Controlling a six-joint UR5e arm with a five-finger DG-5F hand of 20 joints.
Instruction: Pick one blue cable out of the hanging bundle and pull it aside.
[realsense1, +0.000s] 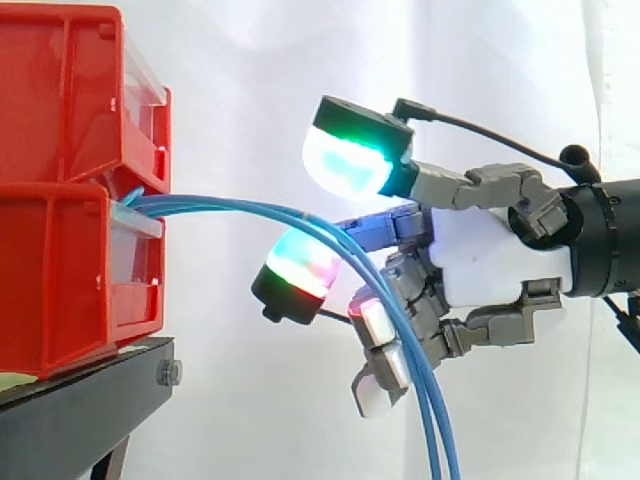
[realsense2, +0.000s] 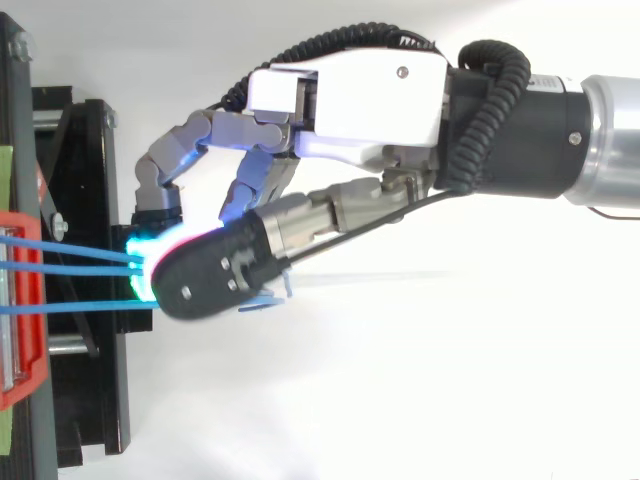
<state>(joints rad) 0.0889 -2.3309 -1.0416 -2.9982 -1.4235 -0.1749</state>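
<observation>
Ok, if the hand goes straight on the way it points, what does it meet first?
Probably the cables, which arc down right at the hand; past them, the red bins. Whether it already touches the cables, I cannot tell.

A lab test setup: red bins (realsense1: 60, 200) on a black stand (realsense1: 80, 405) before a white curtain (realsense1: 240, 90).
</observation>
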